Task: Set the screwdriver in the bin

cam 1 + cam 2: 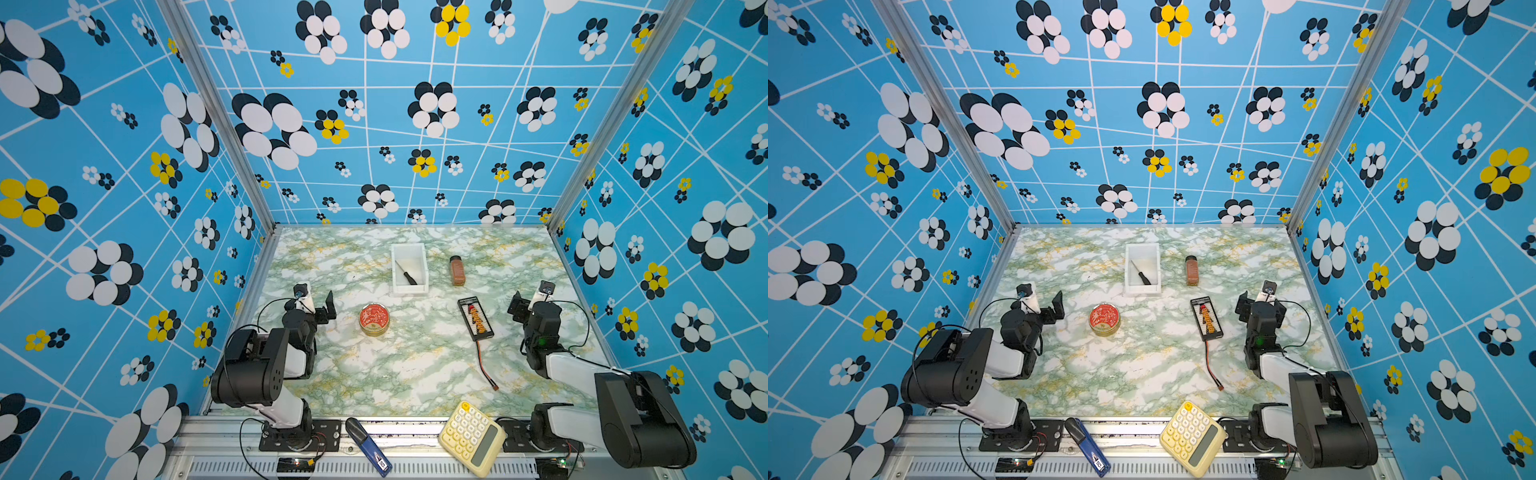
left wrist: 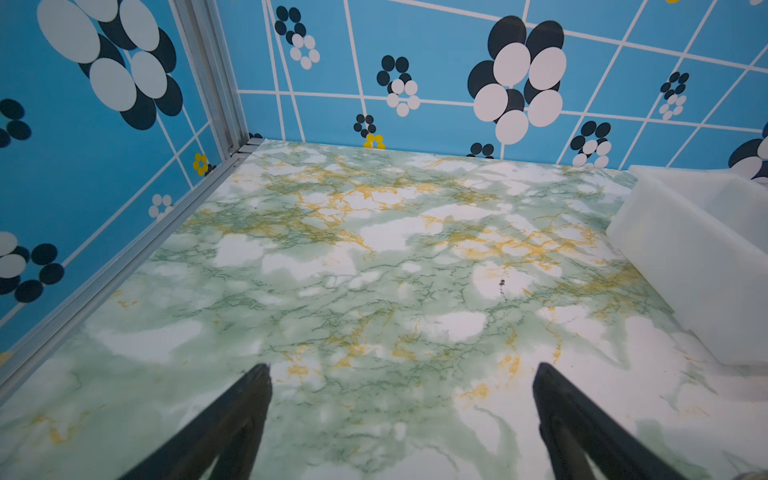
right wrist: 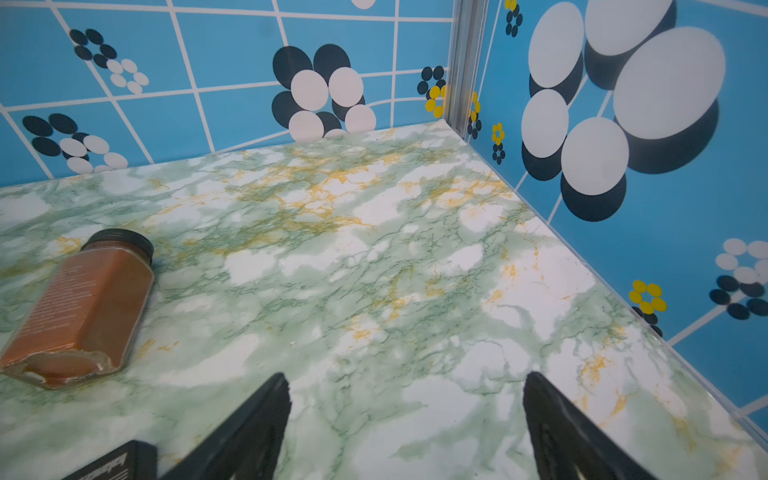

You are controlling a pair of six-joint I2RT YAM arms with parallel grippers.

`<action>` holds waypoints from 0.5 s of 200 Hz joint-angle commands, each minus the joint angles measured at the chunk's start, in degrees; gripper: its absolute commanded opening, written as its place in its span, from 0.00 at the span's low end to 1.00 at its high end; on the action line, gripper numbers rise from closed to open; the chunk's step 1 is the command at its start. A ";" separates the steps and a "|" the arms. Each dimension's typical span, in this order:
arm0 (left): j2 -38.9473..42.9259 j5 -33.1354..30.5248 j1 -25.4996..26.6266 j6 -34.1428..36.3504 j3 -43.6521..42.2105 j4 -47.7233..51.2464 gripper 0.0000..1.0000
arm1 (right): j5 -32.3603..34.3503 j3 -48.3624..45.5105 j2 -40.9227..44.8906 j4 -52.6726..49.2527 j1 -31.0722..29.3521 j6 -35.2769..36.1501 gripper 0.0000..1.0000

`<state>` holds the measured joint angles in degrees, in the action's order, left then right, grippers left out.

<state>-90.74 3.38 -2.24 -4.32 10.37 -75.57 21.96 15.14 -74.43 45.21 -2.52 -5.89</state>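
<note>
Marble-patterned table [image 1: 399,374] inside blue flower-print walls; contents listed near to far.

Front rail: blue-and-black stick [image 1: 368,445]; yellow calculator [image 1: 471,437].

Near flanks: left gripper [image 2: 401,374] and right gripper [image 3: 405,380], each with jaws spread wide over bare marble, holding nothing, both well apart from the bin.

Mid-table: red tin [image 1: 374,318]; black board [image 1: 476,318] trailing a thin cable [image 1: 487,368].

Far centre: bin [image 1: 409,291], white, low-walled, open-topped. Beside it, a brown jar [image 1: 457,270] lying on its side.

Inside the bin: screwdriver [image 1: 406,273], flat on the floor, set diagonally, black handle toward the near wall, thin grey shaft toward the far one. Judged placed; the task looks complete.

Handling, judged: light, rigid, not fragile. The handle offers the thicker, surer hold; the slim metal shaft would likely slip between flat pads. Being round, it may roll when nudged. The bin walls crowd any further pick, so a jaw approach from straight above, across the handle, would suit best.
</note>
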 commanded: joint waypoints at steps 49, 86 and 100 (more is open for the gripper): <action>-1.12 -1.23 -0.48 0.19 -1.32 -4.50 0.99 | -6.61 5.71 -13.65 7.45 1.11 1.61 0.91; -1.19 -1.36 -0.48 0.10 -1.28 -4.49 0.99 | -8.82 6.59 -14.10 7.07 1.12 2.81 0.98; -1.19 -1.50 -0.47 0.10 -1.21 -4.45 0.99 | -9.07 6.85 -13.59 5.62 1.12 2.90 0.99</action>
<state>-91.09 2.92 -2.24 -4.34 9.74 -78.48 14.63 21.04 -88.60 52.07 -1.72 -3.97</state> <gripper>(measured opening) 0.992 0.989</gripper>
